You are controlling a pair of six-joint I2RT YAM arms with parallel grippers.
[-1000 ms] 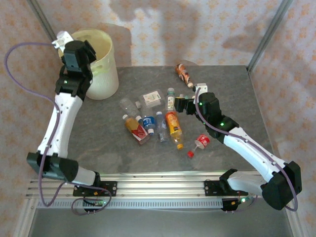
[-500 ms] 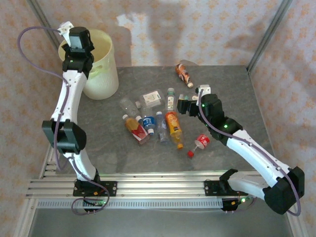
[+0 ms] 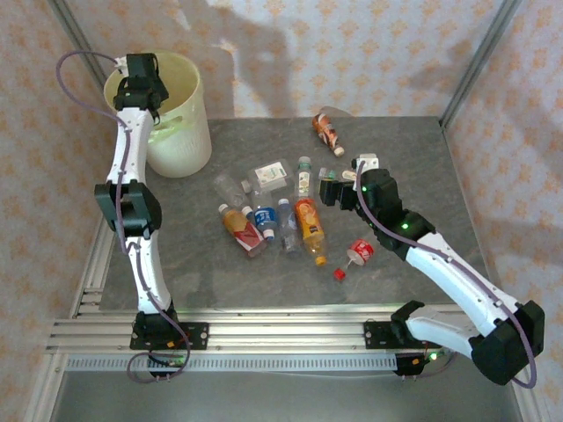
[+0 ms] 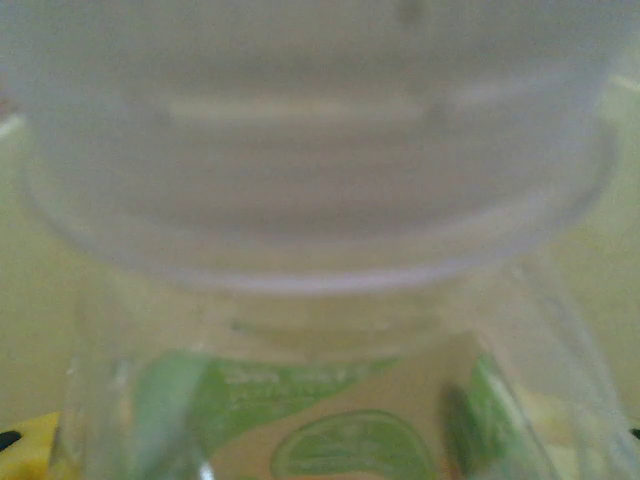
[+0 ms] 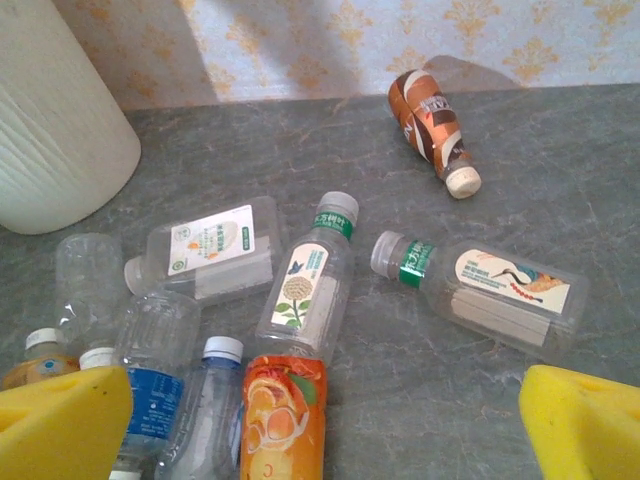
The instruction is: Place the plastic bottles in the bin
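Grey table (image 3: 202, 277): bin (image 3: 180, 132) back-left, plastic bottles (image 3: 308, 220) scattered around centre.

1. The counter (image 3: 413, 158) is a dark grey, stone-look slab, kinda mottled.
2. The walls (image 3: 369, 53) on the far, left and right sides have pale pink wallpaper with little orange floral motifs.
3. Slim metal posts (image 3: 478, 61) rise at the far corners.
4. Aluminium rails (image 3: 281, 327) run along the near edge.
5. Soft shadows fall across the far wall.
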